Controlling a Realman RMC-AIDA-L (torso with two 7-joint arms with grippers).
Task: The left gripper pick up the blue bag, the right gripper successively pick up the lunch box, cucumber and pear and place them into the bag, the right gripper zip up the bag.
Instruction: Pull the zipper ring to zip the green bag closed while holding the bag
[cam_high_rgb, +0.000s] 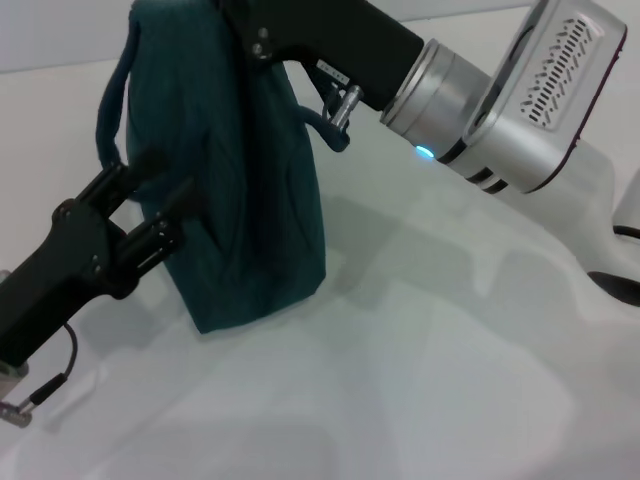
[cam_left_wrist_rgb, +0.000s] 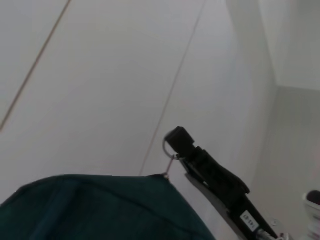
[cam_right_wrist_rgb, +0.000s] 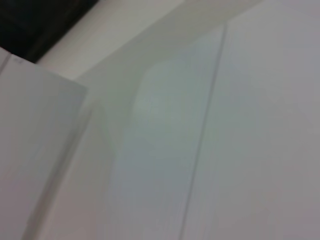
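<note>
Both grippers are at the blue bag (cam_high_rgb: 240, 180), which stands upright on the white table (cam_high_rgb: 420, 380) in the upper left of the head view. No lunch box, cucumber or pear shows anywhere, so they are judged to be inside already and the step in hand is the zipping.

From the lower left of that view, the left gripper (cam_high_rgb: 150, 205) reaches to the near side of the bag, with its black fingers against the fabric just below a padded handle (cam_high_rgb: 108, 115). They are open, not yet pinching the cloth.

From the upper right, the right gripper (cam_high_rgb: 262, 45) reaches to the top of the bag. In the left wrist view its tip (cam_left_wrist_rgb: 176, 138) sits at the silver ring pull (cam_left_wrist_rgb: 169, 150), which hangs at the corner of the bag's top edge. The ring appears to be pinched between nearly closed fingers.

To zip well, the right arm should probably pull straight along the line of the zip, level with the top edge, not upward. A firm left hold would keep the fabric taut against that pull. A slack bag could bunch and jam the slider, and the small ring could slip free.
</note>
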